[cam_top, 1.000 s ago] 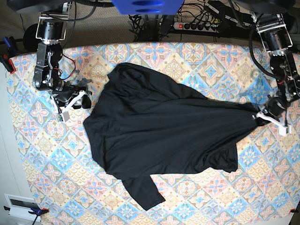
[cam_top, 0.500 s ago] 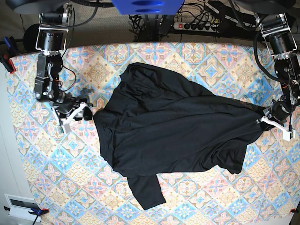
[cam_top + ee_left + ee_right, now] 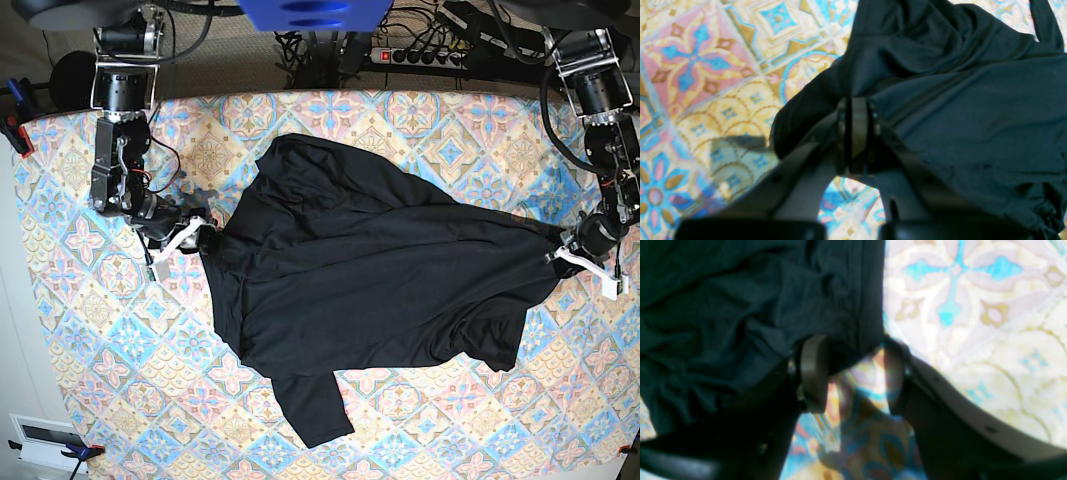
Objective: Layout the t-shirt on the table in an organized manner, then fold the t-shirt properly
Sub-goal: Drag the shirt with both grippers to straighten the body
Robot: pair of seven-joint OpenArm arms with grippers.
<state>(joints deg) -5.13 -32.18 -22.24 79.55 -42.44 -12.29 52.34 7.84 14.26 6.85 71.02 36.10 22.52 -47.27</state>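
Note:
The black t-shirt lies spread and wrinkled across the middle of the patterned table, one sleeve pointing toward the front edge. My left gripper is at the shirt's right corner. In the left wrist view this gripper is shut on a fold of the t-shirt. My right gripper is at the shirt's left edge. In the right wrist view it stands open, with the hem of the t-shirt reaching just between its fingers above the table.
A power strip and cables lie behind the table's far edge. A red clamp grips the left edge, and a white box sits off the front left corner. Bare cloth shows in front of the shirt and to both sides.
The shirt has been dragged to the right, its right corner held by my left gripper. My right gripper has moved right, up to the shirt's left edge, still open.

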